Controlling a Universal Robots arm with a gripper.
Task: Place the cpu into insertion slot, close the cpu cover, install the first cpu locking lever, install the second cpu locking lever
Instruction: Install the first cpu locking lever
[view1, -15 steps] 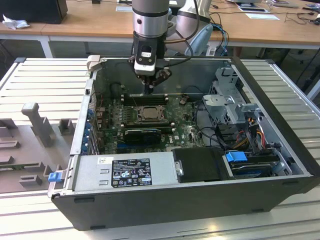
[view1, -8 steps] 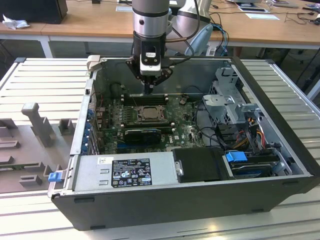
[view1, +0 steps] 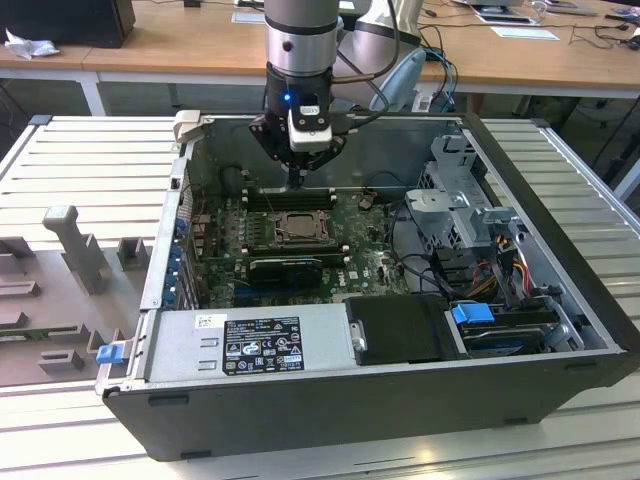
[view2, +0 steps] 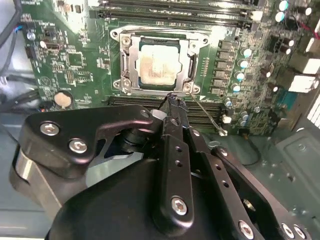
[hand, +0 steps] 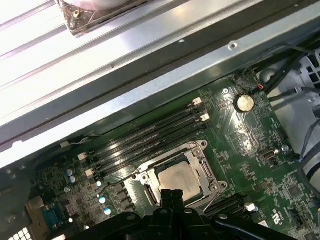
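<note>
End effector (view1: 298, 182) hangs tip-down inside the open case (view1: 350, 410), over the far part of the board (view1: 370, 262). Fingers pressed together, closed. In both wrist views the tip (view2: 171, 100) (hand: 171, 193) sits at the edge of the slot (view1: 275, 228), by 1 of its corners. It pinches nothing.

Cpu (view2: 159, 62) (hand: 177, 177) lies flat in the slot, pale metal face up. Cover (view2: 188, 60) (hand: 205, 170) is down over it, its frame around the chip, the face showing through the window.

1 thin wire lever (view2: 207, 116) runs out slantwise from the slot corner just beside the tip and crosses the dark memory slots (view2: 210, 107) on that side. It is not tucked along the cover edge.

More memory slots (view2: 175, 7) (hand: 150, 132) lie on the slot's other side. Coin cell (view2: 62, 99) (hand: 245, 102) sits well apart on the green board.

Case rests on a ribbed metal surface (view1: 90, 150). In the exterior view the power supply (view1: 250, 345) lies along the near side.
</note>
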